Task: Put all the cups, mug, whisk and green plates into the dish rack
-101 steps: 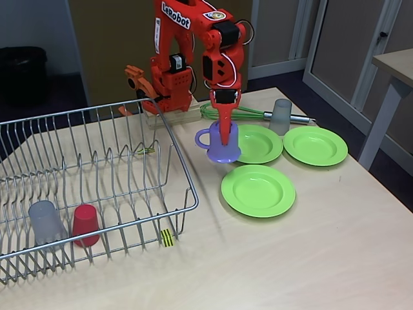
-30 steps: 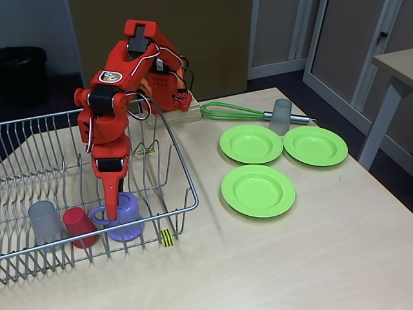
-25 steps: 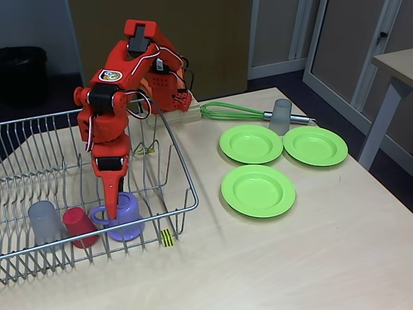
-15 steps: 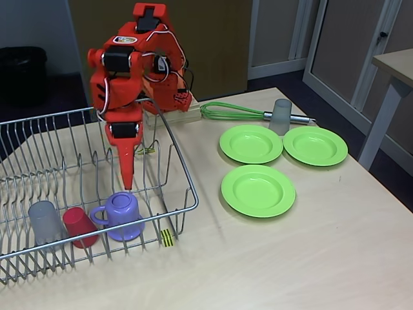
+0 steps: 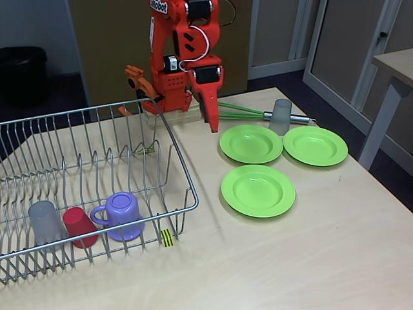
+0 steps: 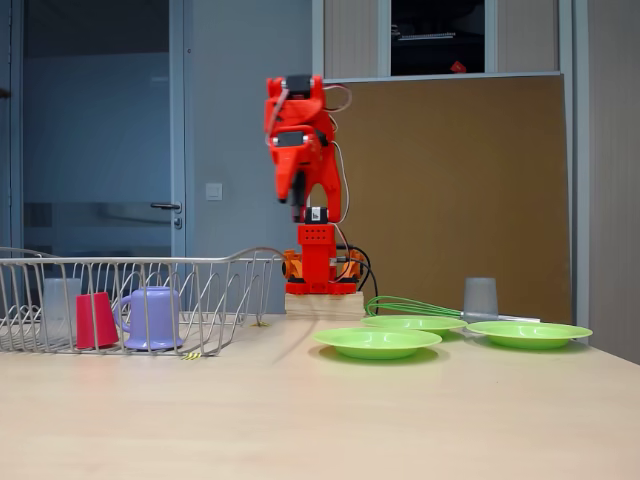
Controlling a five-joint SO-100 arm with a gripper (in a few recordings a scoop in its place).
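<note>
Pincer (image 5: pixel 213 124): raised above the desk (image 5: pixel 310 258), tip pointing down, holding nothing; its jaws are part open.
Whisk (image 5: pixel 242 113): lies on the desk just behind the pincer tip.
Grey cup (image 5: pixel 281 116): upside down on the desk, right of the pincer.
Green plates (image 5: pixel 258 190): three, on the desk below and right of the pincer.
Mug (image 5: pixel 120 216): in the dish rack (image 5: pixel 169 132), well apart from the pincer, beside the red cup (image 5: pixel 79 227) and second grey cup (image 5: pixel 45 221).
</note>
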